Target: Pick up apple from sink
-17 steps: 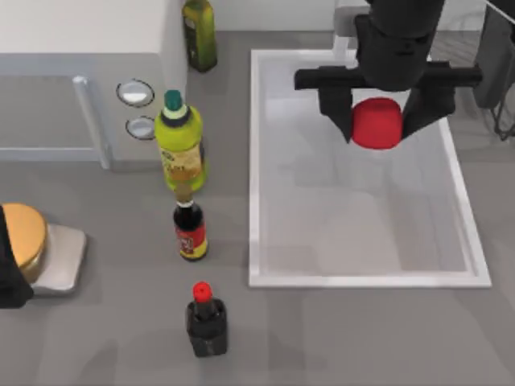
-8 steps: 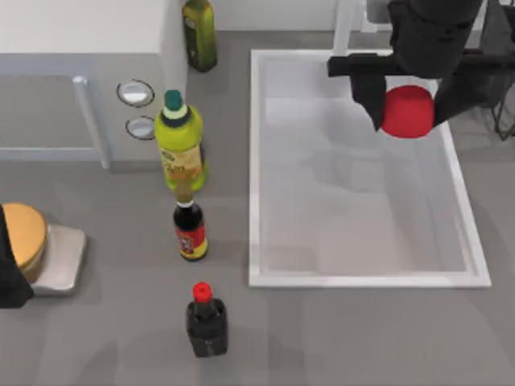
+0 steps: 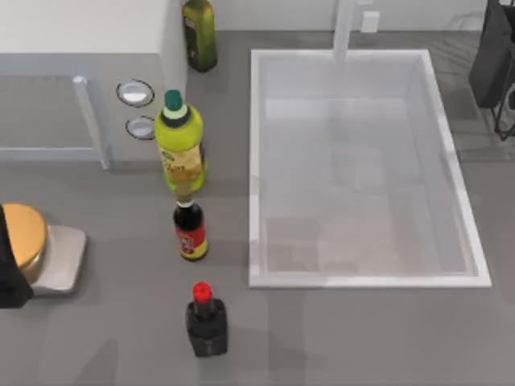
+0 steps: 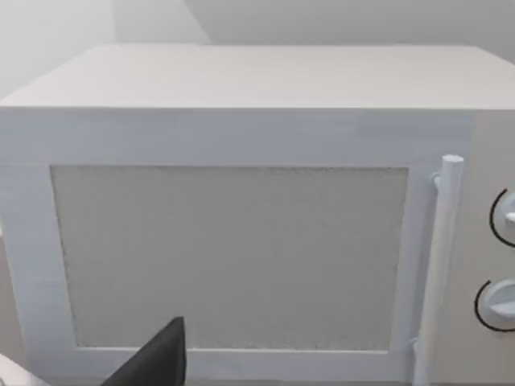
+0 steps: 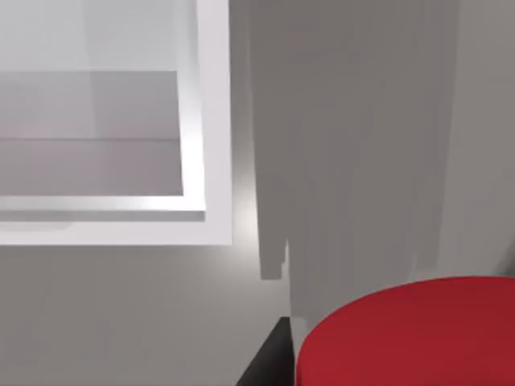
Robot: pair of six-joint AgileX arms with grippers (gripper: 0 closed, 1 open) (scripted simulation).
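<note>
The white sink takes up the right half of the top view, and its pale floor holds nothing. In the right wrist view the red apple sits close under the camera, with a dark finger of my right gripper against its side. Below it lie the grey counter and one corner of the sink's rim. My left arm is parked at the table's left edge. One dark fingertip of it shows before the white microwave.
Left of the sink stand a yellow-green bottle, a small sauce bottle, a dark bottle with a red cap and an olive bottle. An orange round thing lies on a grey slab. The faucet rises behind the sink.
My right gripper, holding the apple over the sink's far end, rose and moved to the right until both left the top view.
</note>
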